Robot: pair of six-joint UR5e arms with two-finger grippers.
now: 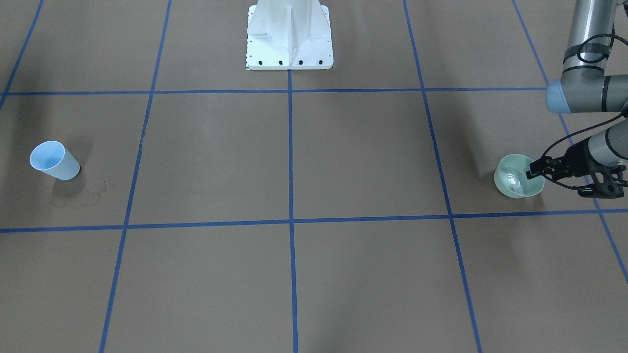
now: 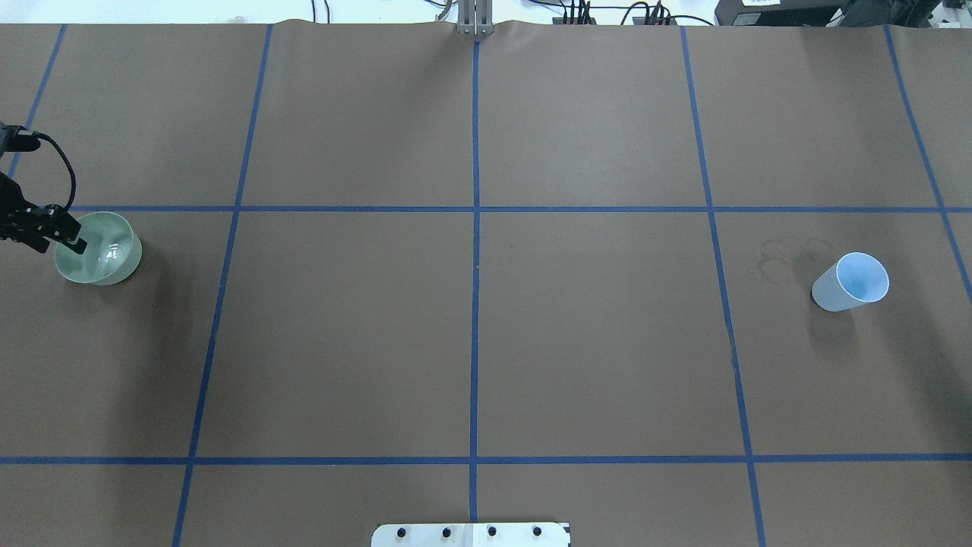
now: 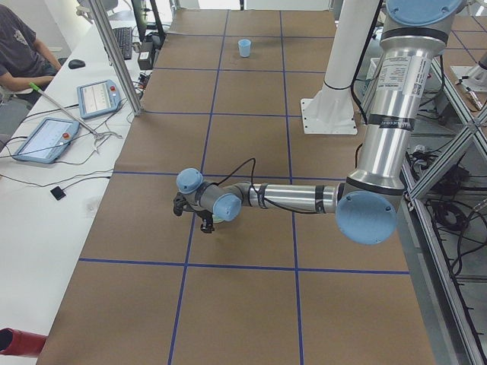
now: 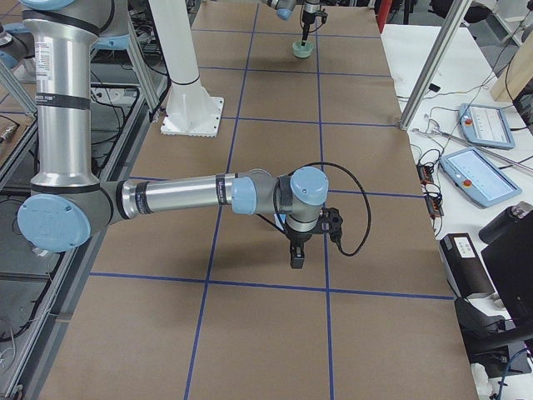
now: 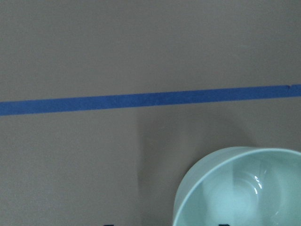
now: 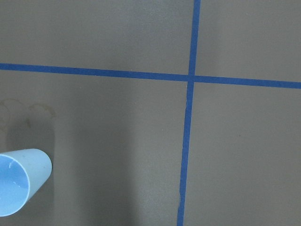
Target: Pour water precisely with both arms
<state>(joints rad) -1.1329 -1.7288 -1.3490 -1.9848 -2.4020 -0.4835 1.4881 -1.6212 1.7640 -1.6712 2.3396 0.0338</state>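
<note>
Water (image 1: pixel 512 180) glints low in green bowl (image 1: pixel 508 191), robot's left side. Left gripper (image 2: pixel 61 238) fingers apart, straddling rim. Right gripper (image 4: pixel 296 257): open, empty. Blue cup (image 2: pixel 850 282) far right. Risk: thin-rim pinch slips on lift, bowl tips, spills.

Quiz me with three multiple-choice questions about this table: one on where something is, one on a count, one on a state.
1. Which gripper is at the green bowl? A left gripper; B right gripper; C neither.
2. How many containers stand on the table? A one; B two; C three.
3. The blue cup is: A upright; B on its side; C upside-down.

Answers:
1 A, its fingers straddle the bowl's rim on the robot's left.
2 B, only the bowl and the cup show.
3 A, it stands on its base with its open mouth up.
</note>
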